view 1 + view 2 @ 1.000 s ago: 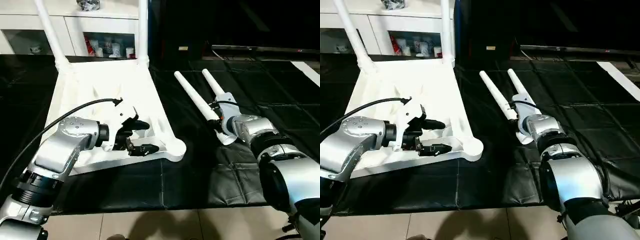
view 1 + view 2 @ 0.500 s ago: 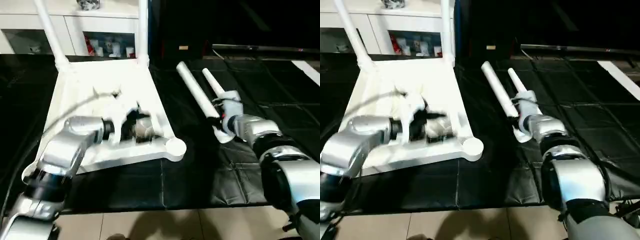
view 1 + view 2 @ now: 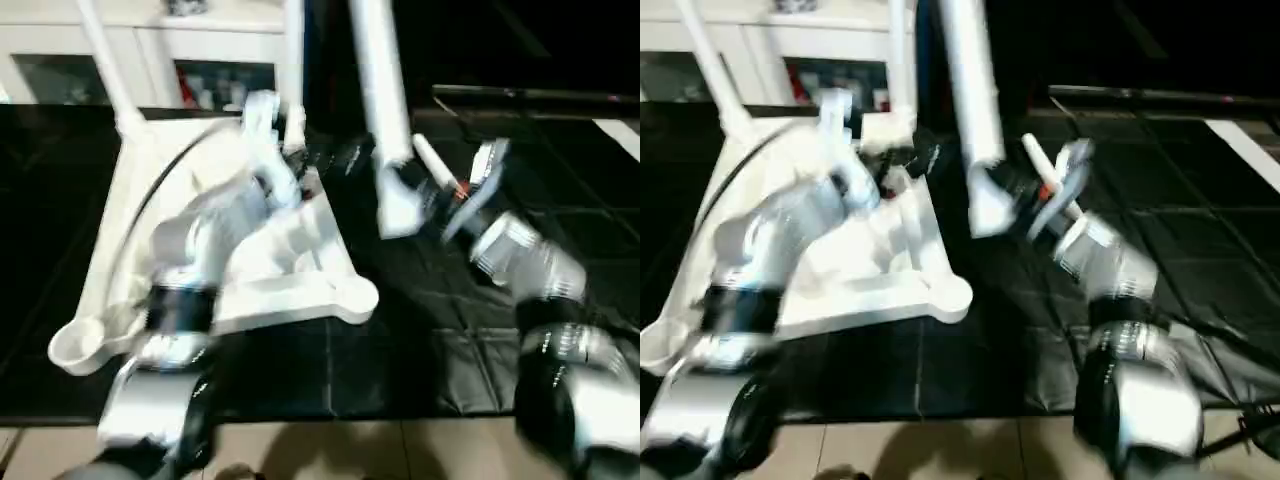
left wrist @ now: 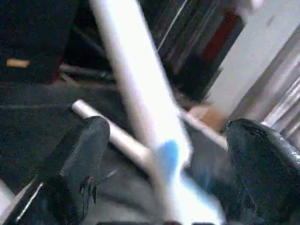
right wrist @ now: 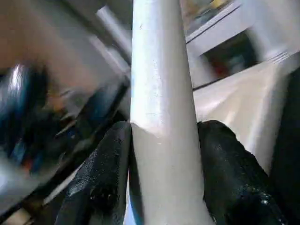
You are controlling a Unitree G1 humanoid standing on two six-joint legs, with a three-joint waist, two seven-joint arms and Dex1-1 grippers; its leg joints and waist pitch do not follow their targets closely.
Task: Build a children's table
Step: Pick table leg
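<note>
The children's table (image 3: 300, 235) lies upside down on the black mat, ribbed underside up, with two white legs (image 3: 105, 70) standing at its far corners. Both near corner sockets (image 3: 355, 297) hold nothing. My right gripper (image 5: 164, 131) is shut on a third white leg (image 3: 380, 110), holding it nearly upright just right of the table. Another loose leg (image 3: 432, 165) lies on the mat behind it. My left gripper (image 4: 171, 129) is raised over the table's far right part, with its fingers (image 4: 93, 140) wide open and nothing between them.
A white cabinet (image 3: 60, 50) stands behind the table. The black mat (image 3: 450, 330) covers the work table to the right, and tiled floor (image 3: 350, 450) runs along the front. A dark low unit (image 3: 520, 95) sits at the back right.
My right gripper has lifted the leg off the mat and swung it upright. My left arm has risen from the table's near edge toward its far right side, still open.
</note>
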